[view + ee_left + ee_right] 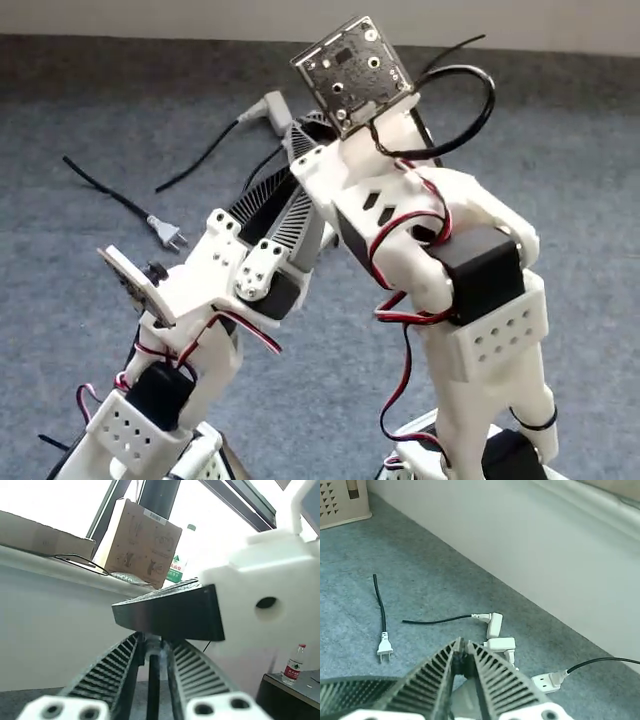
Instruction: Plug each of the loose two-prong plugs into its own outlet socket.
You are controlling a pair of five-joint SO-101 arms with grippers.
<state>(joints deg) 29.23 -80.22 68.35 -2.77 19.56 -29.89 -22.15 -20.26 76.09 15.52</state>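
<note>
I'm watching the left gripper (pixel 152 642) pressed together and pointing at the other arm's black gripper finger (pixel 170 612), which is blocking my view. The sticker on the brown cardboard box (pixel 137 542) is too small to read. The right gripper (pixel 462 647) is closed too, partly hiding the white outlet block (pixel 501 645). The loose white two-prong plug (pixel 384 647) is lying on the blue-grey carpet (pixel 420 555), well apart from the block.

Behind right gripper (pixel 464 646), outlet block (pixel 502 644) half hidden (socket holes untellable).
</note>
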